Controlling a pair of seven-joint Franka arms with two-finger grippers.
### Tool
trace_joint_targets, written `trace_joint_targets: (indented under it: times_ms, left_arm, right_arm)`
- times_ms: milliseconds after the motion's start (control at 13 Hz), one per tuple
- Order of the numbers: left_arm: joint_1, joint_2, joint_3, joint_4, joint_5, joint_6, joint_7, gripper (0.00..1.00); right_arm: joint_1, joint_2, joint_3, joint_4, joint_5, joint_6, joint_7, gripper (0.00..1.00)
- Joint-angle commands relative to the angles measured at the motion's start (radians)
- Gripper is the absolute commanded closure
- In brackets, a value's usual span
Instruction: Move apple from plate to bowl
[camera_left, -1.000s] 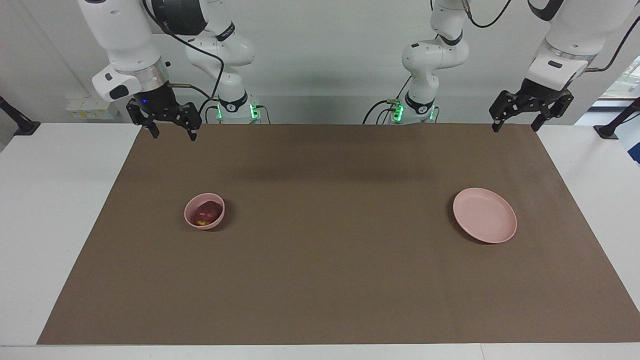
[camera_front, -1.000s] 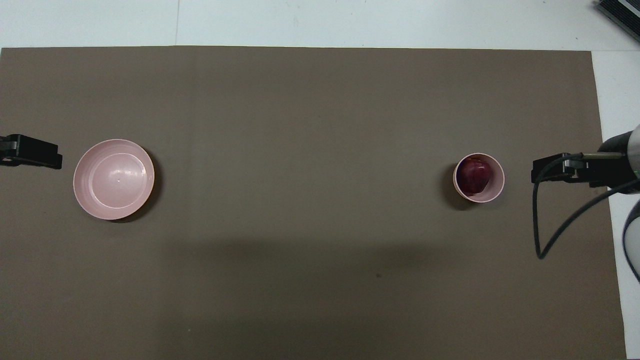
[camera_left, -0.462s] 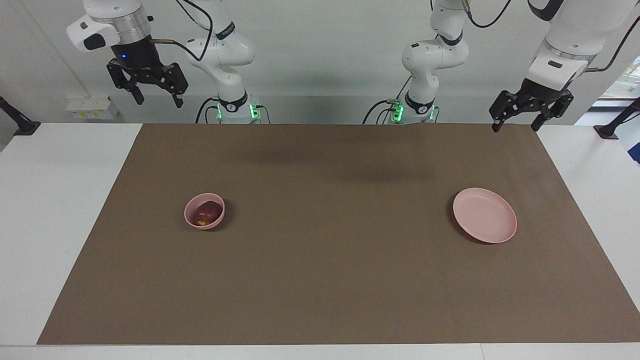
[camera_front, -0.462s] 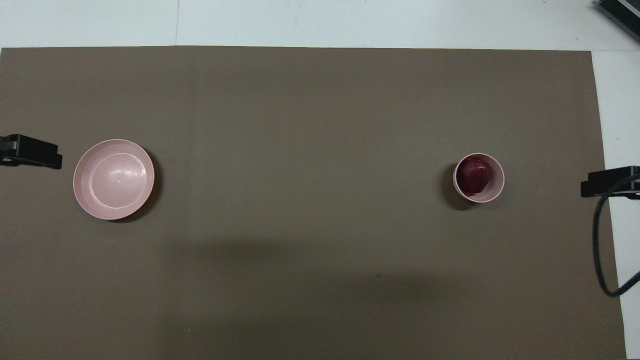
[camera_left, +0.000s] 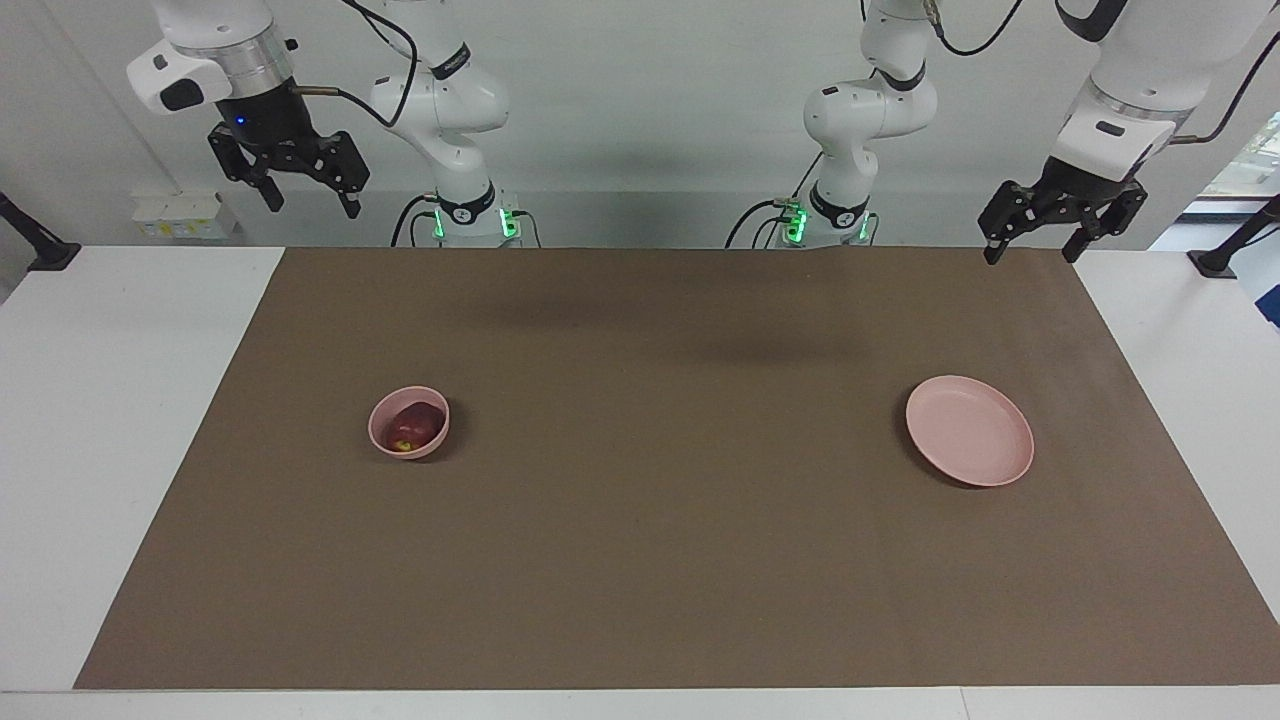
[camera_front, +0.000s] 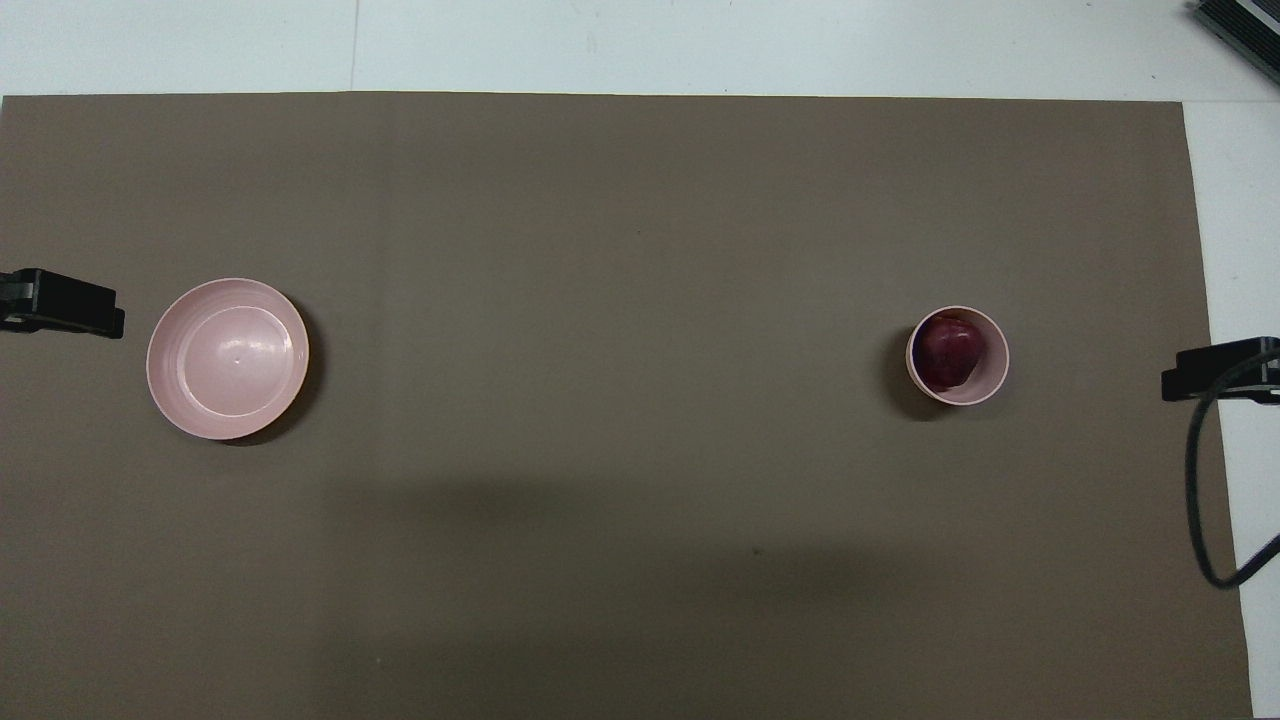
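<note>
**A:** What are you seeing lying around the two dishes?

**B:** You are looking at a brown mat (camera_left: 660, 470) covering most of the white table (camera_left: 110, 400), and only the task's things are sitting on it. A black cable (camera_front: 1205, 500) is hanging in a loop over the mat's edge at the right arm's end in the overhead view. Nothing is standing between the bowl (camera_left: 409, 422) and the plate (camera_left: 969, 430); they are lying well apart, the bowl toward the right arm's end, the plate toward the left arm's end.

**A:** And the arms?

**B:** Both are hanging up in the air. The right gripper (camera_left: 306, 198) is hovering high just past the mat's short edge, at its own end, with its fingers spread wide and nothing between them. The left gripper (camera_left: 1033, 250) is hovering about midway along the mat's short edge at its end, its fingers also standing wide apart and holding nothing. In the overhead view you are catching only a dark tip of each at the frame's edges.

**A:** Where is the apple (camera_left: 413, 426)?

**B:** It is sitting inside the bowl, filling most of the inside. You are seeing a dark red skin with a small yellowish patch showing low on it in the facing view, and a faint shine on top from overhead (camera_front: 949, 352). The plate is lying bare, pale pink, its raised rim showing as a ring.
</note>
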Motion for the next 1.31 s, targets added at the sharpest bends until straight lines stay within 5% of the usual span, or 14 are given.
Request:
trace_joint_targets:
  times_ms: [0, 1231]
  left_arm:
    - [0.017, -0.007, -0.011, 0.002, 0.001, -0.018, 0.001, 0.00]
    - [0.017, -0.007, -0.011, 0.002, 0.001, -0.018, 0.001, 0.00]
  right_arm:
    - [-0.010, -0.018, 0.003, -0.025, 0.015, 0.027, -0.034, 0.00]
    - [-0.011, -0.013, 0.005, -0.033, 0.017, 0.021, -0.093, 0.00]
